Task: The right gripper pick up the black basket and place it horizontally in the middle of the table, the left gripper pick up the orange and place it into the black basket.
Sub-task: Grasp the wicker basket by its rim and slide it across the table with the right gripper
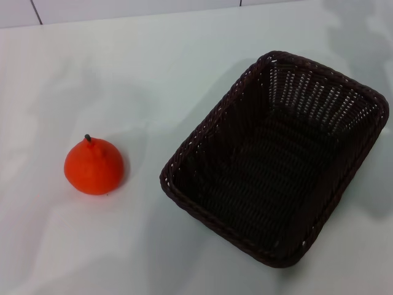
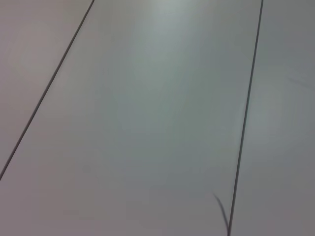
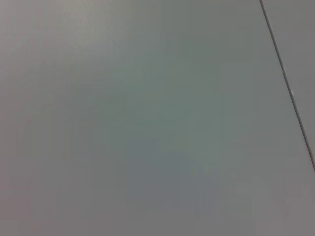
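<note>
In the head view the black basket [image 1: 276, 157], a large dark woven rectangle with a braided rim, stands on the white table [image 1: 153, 67] at the right, turned at a slant. It is empty. The orange [image 1: 94, 166], round and bright with a short dark stem, sits on the table at the left, apart from the basket. Neither the left gripper nor the right gripper shows in any view. Both wrist views show only a plain pale surface with thin dark seams.
The table's far edge meets a pale wall at the top of the head view [image 1: 123, 9]. Bare white table lies between the orange and the basket and in front of both.
</note>
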Robot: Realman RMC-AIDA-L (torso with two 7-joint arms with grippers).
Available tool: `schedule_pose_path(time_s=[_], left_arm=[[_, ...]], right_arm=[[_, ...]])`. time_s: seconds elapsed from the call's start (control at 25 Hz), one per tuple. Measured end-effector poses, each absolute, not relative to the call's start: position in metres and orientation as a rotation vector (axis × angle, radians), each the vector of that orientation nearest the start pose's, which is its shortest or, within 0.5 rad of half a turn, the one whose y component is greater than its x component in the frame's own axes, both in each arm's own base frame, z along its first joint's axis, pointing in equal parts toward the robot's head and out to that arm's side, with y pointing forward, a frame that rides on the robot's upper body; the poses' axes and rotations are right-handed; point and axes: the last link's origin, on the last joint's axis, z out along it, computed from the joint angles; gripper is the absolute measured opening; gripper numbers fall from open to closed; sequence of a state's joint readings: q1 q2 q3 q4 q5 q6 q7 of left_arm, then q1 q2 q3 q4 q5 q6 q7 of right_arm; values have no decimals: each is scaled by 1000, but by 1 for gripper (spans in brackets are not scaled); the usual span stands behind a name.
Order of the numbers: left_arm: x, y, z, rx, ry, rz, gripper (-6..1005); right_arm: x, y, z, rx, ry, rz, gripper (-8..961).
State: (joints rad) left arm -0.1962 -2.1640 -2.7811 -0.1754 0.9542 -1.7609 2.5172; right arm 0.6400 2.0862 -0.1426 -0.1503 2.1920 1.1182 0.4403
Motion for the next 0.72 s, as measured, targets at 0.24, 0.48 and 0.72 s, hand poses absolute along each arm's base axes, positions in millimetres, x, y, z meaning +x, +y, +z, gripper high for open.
schedule_pose_path(time_s=[0.24,0.48,0.72], left_arm=[[-349,219,57,-1242,-447,-1156,281],[-349,218,57,-1241,-445,-1159,286],[-348,219,57,-1246,-443,-1168,364]], right_arm=[[327,393,72,-722,-1395,-1726,791],[326,396,68,-776,-1407,-1646,791],[309,415,67,-876,-1689,-1296,790]])
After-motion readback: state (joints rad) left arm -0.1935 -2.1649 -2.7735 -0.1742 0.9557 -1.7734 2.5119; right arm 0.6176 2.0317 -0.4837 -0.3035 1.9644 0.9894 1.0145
